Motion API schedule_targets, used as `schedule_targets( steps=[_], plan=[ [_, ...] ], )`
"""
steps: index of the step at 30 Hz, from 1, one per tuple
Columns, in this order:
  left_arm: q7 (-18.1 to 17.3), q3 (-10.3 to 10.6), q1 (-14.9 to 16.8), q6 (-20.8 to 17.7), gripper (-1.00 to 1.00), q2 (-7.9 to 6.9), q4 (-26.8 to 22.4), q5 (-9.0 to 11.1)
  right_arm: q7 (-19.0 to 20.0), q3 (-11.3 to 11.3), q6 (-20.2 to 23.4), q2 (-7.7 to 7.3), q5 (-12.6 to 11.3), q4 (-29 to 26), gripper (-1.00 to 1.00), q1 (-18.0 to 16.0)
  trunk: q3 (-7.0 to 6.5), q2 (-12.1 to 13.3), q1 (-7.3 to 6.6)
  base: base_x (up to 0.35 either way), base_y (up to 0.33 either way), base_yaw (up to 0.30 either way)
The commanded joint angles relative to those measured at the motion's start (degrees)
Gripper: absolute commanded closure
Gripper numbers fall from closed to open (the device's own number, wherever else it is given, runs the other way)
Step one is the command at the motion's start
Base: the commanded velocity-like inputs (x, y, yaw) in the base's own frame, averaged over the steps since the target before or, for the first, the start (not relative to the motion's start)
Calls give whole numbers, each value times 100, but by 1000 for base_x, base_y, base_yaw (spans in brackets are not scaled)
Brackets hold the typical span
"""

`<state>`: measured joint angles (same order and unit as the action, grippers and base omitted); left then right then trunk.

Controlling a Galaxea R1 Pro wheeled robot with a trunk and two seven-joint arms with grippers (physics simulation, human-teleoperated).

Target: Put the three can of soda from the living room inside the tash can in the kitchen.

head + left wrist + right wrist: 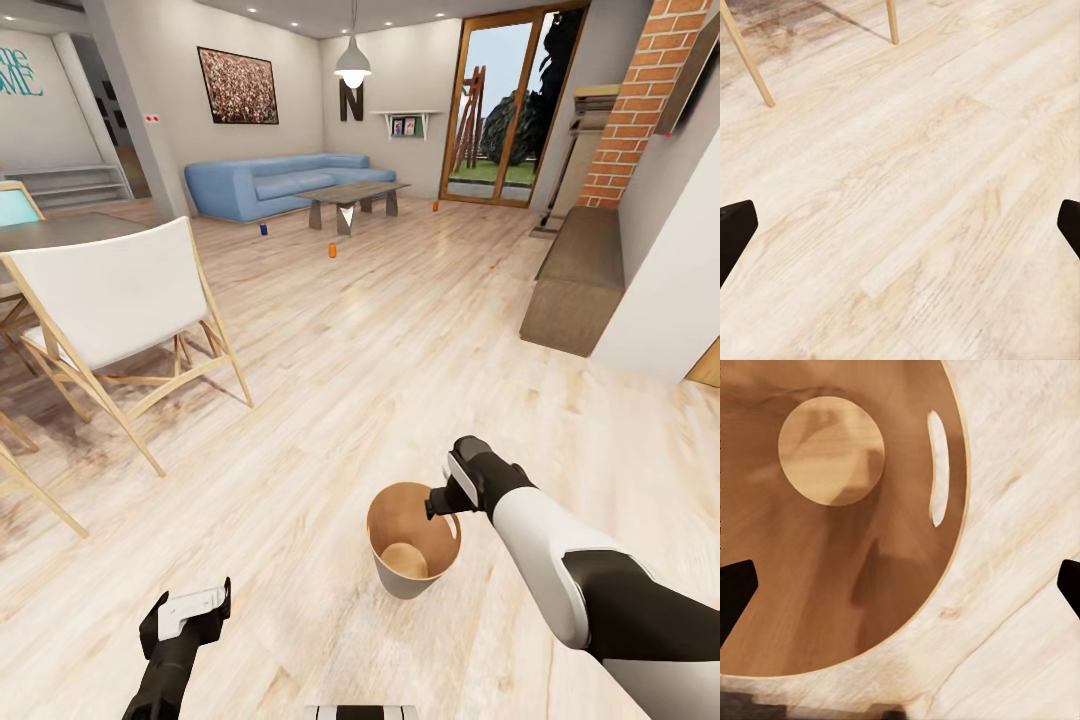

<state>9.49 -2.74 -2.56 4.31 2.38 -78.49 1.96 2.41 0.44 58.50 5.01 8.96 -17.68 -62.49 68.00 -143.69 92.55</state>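
The bin [412,545] stands on the plank floor [400,350] close in front of the robot, with the right pincer [436,503] at its right rim, jaws spread wide and straddling the rim in the wrist view, gripping nothing. The left pincer [195,610] hangs near left over bare floor, also open and empty. The three cans sit far off by the sofa [280,183] and low bench [352,192]: a blue can [263,229] on the floor at far left, an orange can [332,250] nearer the middle, and a second orange can [435,206] at far right near the glass doors [505,105]. Risks, as judged: if the right pincer closes on the thin rim and lifts, the bin may tilt or slip, since it would be held on one side only; a knock from the arm could tip it. The chair [115,300] at left narrows the way toward the cans. The bin is round and tapered, with a smooth tan inside, a slot handle [937,469] in the wall, and nothing in it; the cans are too small to detail.
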Motion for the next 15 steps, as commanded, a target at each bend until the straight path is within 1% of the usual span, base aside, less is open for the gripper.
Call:
schedule_targets(
  steps=[1,10,15],
  plan=[
    [0,0,-2,0,-100,0,0,-1,-3,2,1,5,2,0,-100,0,0,0,0,0,0,0],
    [0,2,-2,0,-100,0,0,-2,-11,3,3,19,8,1,-100,0,1,0,0,0,0,0],
    [0,2,-4,0,-100,-1,0,-3,-17,0,4,13,9,2,-100,0,28,0,0,0,0,0]
  ],
)
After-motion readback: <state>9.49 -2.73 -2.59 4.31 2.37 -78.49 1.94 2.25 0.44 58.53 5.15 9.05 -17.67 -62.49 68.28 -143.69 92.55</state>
